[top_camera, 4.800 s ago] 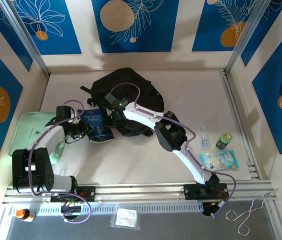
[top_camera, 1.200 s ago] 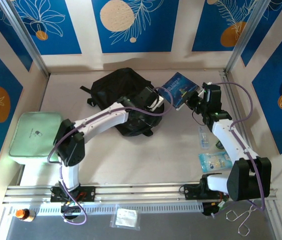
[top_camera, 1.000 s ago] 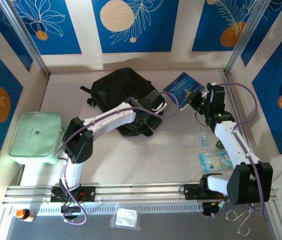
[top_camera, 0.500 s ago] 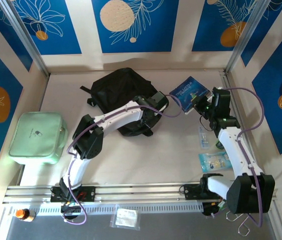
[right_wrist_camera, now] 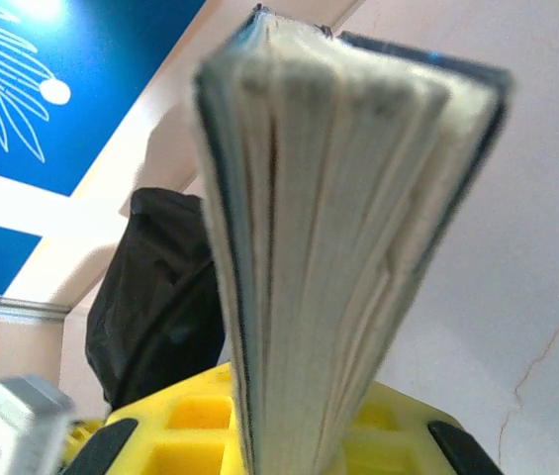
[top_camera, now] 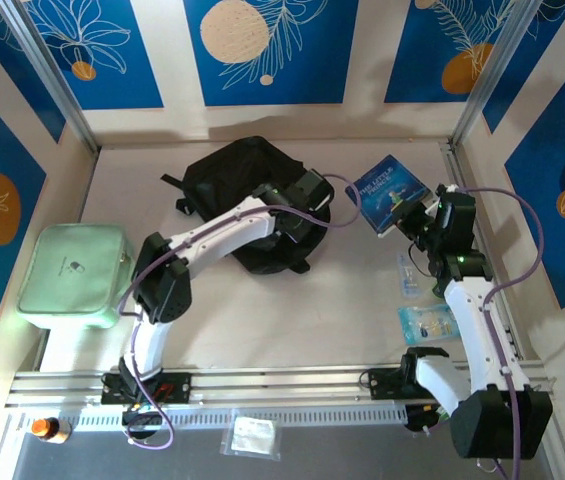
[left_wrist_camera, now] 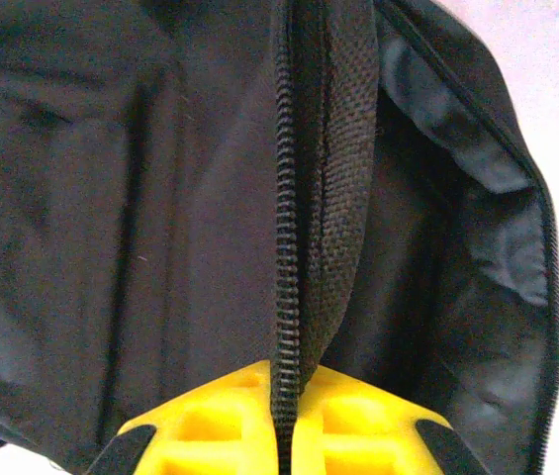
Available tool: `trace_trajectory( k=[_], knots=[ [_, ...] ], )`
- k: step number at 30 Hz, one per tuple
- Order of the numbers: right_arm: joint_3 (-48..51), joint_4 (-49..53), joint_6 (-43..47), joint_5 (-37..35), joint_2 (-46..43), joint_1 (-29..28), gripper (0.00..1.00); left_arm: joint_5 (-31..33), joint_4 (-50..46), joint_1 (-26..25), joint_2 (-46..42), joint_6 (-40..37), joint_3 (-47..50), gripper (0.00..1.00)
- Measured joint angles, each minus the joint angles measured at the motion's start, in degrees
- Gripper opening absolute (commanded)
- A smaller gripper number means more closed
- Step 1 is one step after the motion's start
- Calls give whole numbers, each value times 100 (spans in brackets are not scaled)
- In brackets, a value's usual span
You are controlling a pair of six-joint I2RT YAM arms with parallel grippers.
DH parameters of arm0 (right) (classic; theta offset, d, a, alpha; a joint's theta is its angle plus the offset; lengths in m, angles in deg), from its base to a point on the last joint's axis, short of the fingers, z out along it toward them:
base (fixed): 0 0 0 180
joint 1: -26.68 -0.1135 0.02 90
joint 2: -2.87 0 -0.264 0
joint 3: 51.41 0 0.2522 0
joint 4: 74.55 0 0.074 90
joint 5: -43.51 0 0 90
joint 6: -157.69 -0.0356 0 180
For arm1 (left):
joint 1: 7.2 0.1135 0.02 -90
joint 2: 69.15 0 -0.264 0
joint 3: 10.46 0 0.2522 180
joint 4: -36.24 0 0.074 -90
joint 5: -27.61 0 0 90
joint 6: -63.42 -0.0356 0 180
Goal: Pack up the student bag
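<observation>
Black bag [top_camera: 232, 175] lies far-centre on the table [top_camera: 292, 310], my left hand [left_wrist_camera: 284, 445] pinched shut on its zipper edge [left_wrist_camera: 294, 228], my right hand [top_camera: 417, 215] gripping a blue book [top_camera: 390, 192] aloft beside it; next, I judge, I must hold the mouth open and slide the book in.

Your left arm [top_camera: 212, 232] bends at the elbow and reaches far forward and to the right, with the left gripper [left_wrist_camera: 284, 435] pinched on the student bag [left_wrist_camera: 111, 198] zipper edge. Your right arm [top_camera: 477, 310] stands extended forward, wrist raised, with the right gripper [right_wrist_camera: 279, 435] clamped on a book [right_wrist_camera: 328, 218].
</observation>
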Motion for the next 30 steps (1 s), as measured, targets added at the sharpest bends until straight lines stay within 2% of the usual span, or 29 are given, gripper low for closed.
trace_trajectory(
  k=[8, 13, 22, 30],
  knots=[
    [269, 146, -433, 754, -118, -46, 7, 332, 977, 26, -662, -232, 293, 0],
    [640, -201, -931, 1123, -66, -579, 7, 334, 1429, 37, -678, -334, 293, 0],
    [811, -568, -1867, 581, 297, -1932, 6, 332, 1709, 48, -678, -361, 293, 0],
    [901, -640, -2297, 96, 466, -2308, 6, 328, 1867, 52, -678, -356, 293, 0]
  ],
)
